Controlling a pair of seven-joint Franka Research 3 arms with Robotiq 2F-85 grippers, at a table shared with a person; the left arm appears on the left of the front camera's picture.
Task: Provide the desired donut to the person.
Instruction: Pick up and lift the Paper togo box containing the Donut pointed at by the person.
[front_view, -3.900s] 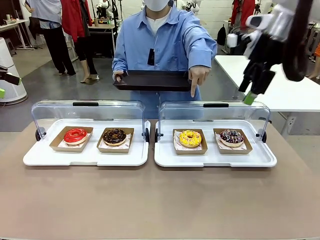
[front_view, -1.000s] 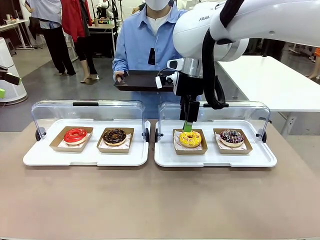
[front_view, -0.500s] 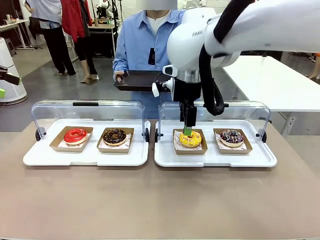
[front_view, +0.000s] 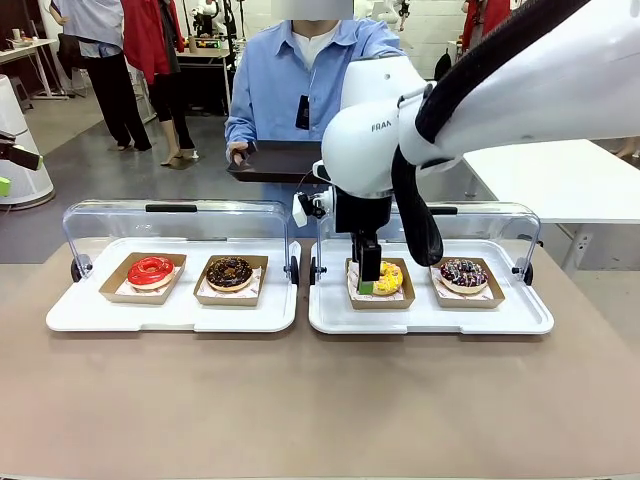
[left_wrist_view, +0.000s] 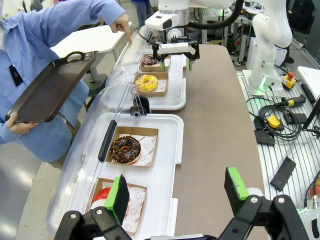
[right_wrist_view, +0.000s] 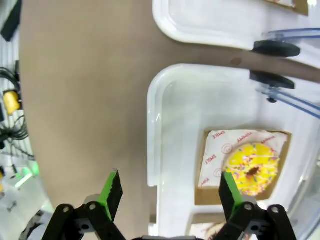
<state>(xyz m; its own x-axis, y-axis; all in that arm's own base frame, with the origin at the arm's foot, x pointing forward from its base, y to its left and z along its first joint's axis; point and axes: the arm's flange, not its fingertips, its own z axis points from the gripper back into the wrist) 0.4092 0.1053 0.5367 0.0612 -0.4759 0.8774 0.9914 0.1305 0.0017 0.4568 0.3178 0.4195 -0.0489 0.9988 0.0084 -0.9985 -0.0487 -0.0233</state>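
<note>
- Two tools are mine, and both stand spread wide with nothing between the pads: my right tool (right_wrist_view: 170, 189) and my left tool (left_wrist_view: 176, 190)
- My right tool hangs low over the right-hand white tray (front_view: 430, 316), right at the yellow donut (front_view: 391, 277), and covers its left part in the front view; I cannot tell whether a pad touches it
- From my right wrist, the yellow donut lies in its brown paper boat off to one side of a pad, not between the two
- My left tool hovers high off to the left of the left-hand tray (left_wrist_view: 165, 172), well away from the red donut (left_wrist_view: 101, 196) and the chocolate donut (left_wrist_view: 125, 148)
- At the far side of the surface (front_view: 300, 400) the person (front_view: 300, 80) holds a dark tray (front_view: 285, 160), while a hand (left_wrist_view: 119, 21) points a finger down toward the right-hand tray
- One dark sprinkled donut (front_view: 463, 272) lies beside the yellow one
</note>
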